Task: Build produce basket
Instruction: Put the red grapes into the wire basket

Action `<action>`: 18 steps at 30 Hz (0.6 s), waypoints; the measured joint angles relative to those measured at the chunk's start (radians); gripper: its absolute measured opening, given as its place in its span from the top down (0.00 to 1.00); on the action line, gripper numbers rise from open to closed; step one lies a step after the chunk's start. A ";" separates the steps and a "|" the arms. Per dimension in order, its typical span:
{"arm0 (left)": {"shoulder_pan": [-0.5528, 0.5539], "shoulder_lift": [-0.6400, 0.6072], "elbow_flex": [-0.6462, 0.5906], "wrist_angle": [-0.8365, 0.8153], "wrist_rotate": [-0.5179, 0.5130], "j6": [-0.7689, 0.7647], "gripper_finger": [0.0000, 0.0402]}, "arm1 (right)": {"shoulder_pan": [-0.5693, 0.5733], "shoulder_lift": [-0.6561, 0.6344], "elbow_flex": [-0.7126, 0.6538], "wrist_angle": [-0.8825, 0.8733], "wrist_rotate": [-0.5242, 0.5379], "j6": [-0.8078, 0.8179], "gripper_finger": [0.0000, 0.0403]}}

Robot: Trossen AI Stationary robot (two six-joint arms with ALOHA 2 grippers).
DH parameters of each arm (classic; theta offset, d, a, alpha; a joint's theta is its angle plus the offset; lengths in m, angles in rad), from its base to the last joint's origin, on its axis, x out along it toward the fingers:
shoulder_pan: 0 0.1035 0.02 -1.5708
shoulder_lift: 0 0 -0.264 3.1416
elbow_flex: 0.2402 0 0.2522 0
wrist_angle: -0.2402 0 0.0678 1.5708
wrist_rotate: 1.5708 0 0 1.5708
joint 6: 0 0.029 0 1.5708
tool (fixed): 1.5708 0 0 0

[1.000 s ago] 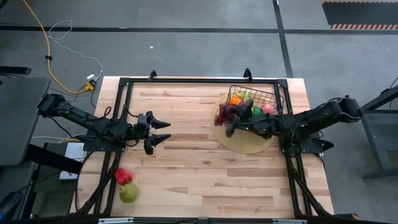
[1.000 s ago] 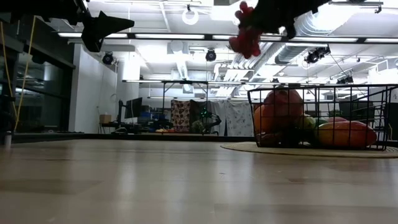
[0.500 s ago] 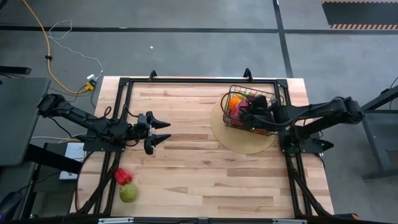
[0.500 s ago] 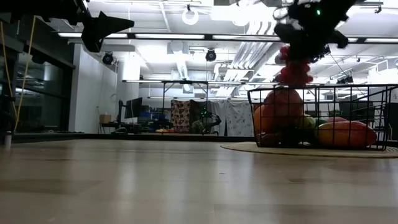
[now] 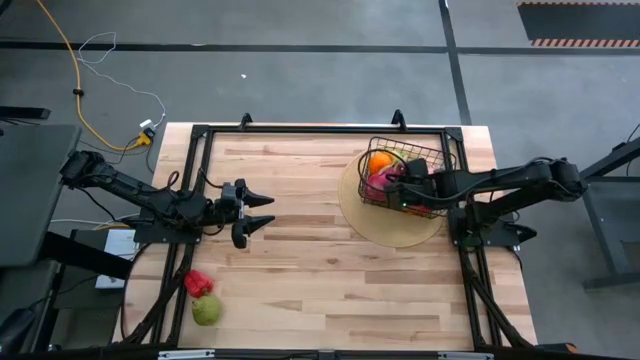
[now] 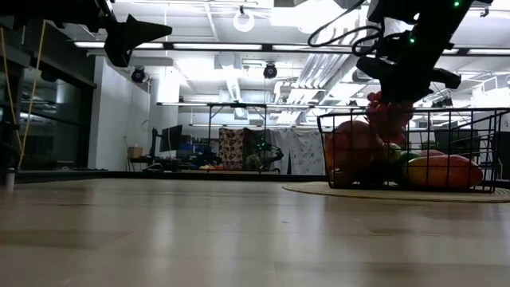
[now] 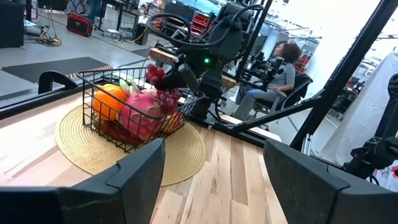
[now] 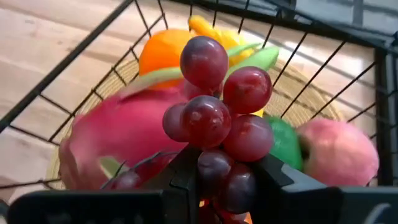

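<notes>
The black wire basket (image 5: 432, 158) stands on a flat round tan disc (image 5: 385, 228) at the table's far right. It holds an orange (image 8: 163, 55), a pink dragon fruit (image 8: 115, 134), a banana, green pieces and a pink fruit (image 8: 339, 152). My right gripper (image 5: 398, 187) is shut on a bunch of purple grapes (image 8: 217, 115) at the basket's rim, over the fruit. In the low view the grapes (image 6: 388, 118) hang at rim height. My left gripper (image 5: 270, 211) is open and empty, raised over the table's left middle. A red pepper (image 5: 197, 283) and a green pear (image 5: 206, 310) lie at the near left. My right gripper pinches the grape bunch between its two fingers at the bunch's end nearest the wrist (image 8: 214, 171). The fingers come slanting down from the table's right. The rest of the bunch sticks out past the fingertips, over the dragon fruit. Whether the grapes touch the fruit below, I cannot tell.
Bare wood lies between the two arms and along the near edge. Black frame rails (image 5: 300, 130) run along the table's far edge and sides. A person sits in the room beyond the table (image 7: 283, 62).
My right gripper has carried the grapes from above the disc's left rim toward the table's right and down, to the basket's rim over the fruit. It has stayed shut on the bunch.
</notes>
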 joint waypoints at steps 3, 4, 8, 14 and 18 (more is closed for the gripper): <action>0.000 0.000 0.000 0.000 0.000 0.000 0.35 | 0.000 0.000 0.000 0.000 -0.024 -0.006 0.79; 0.000 0.000 0.000 0.000 0.000 0.000 0.35 | 0.000 0.000 0.000 0.000 -0.025 -0.008 0.79; 0.000 0.000 0.000 0.000 0.000 0.000 0.35 | 0.000 0.000 0.000 0.000 -0.026 -0.009 0.79; 0.000 0.000 0.000 0.000 0.000 0.000 0.35 | -0.002 0.000 0.000 -0.111 0.028 -0.002 0.79; 0.000 0.000 0.000 0.000 0.000 0.000 0.35 | -0.027 0.000 0.000 -0.224 0.027 0.084 0.75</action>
